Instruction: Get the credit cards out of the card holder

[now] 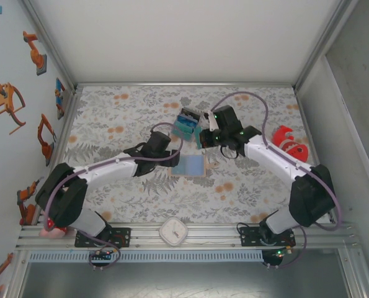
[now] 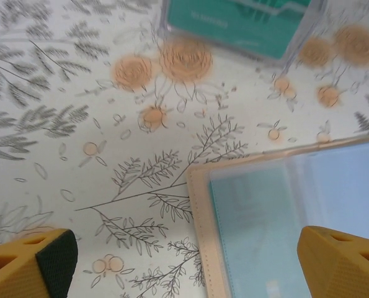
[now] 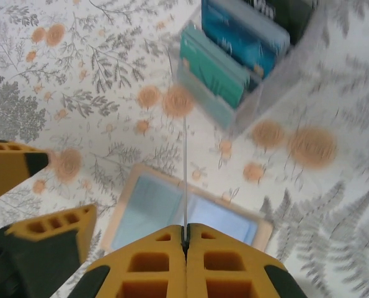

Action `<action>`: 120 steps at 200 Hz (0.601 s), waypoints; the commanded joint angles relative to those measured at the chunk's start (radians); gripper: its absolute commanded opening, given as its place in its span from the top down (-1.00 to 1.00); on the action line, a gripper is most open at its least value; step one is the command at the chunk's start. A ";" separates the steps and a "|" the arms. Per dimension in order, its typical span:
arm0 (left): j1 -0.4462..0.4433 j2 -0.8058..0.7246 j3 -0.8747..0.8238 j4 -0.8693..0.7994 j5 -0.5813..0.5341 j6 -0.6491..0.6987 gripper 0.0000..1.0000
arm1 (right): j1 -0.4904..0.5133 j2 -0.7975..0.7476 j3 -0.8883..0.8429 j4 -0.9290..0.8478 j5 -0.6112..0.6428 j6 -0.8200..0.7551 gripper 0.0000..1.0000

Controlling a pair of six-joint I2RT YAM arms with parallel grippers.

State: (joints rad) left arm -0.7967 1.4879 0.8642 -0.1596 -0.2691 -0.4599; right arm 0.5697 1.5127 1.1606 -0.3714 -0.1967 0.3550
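Card holder (image 1: 190, 166): unfolded, flat. Left gripper (image 2: 185, 264): jaws spread wide, empty, over the holder's edge; best pressed down there. Right gripper (image 3: 185, 239): above the holder, jaws pinched tight on one credit card (image 3: 185, 174), edge-on; lift straight.

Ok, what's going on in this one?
Two arms are working on an open card holder lying flat on the floral table. The right gripper is shut on what looks like a thin card, seen edge-on, above the holder. The left gripper hangs wide open over one edge of the holder. A clear box of cards stands just beyond.
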 commanded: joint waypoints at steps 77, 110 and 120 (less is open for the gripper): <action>0.011 -0.285 -0.150 0.016 -0.175 -0.094 -0.95 | -0.004 0.342 0.407 -0.162 0.004 -0.510 1.00; 0.014 -0.336 -0.180 0.022 -0.200 -0.100 -1.00 | -0.004 0.452 0.521 -0.193 0.001 -0.589 1.00; 0.015 -0.347 -0.188 0.023 -0.205 -0.101 -1.00 | -0.004 0.484 0.553 -0.205 0.003 -0.608 1.00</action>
State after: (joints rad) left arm -0.7902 1.1767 0.7021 -0.1452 -0.4313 -0.5411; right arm 0.5697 1.9438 1.6341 -0.5255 -0.1898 -0.1535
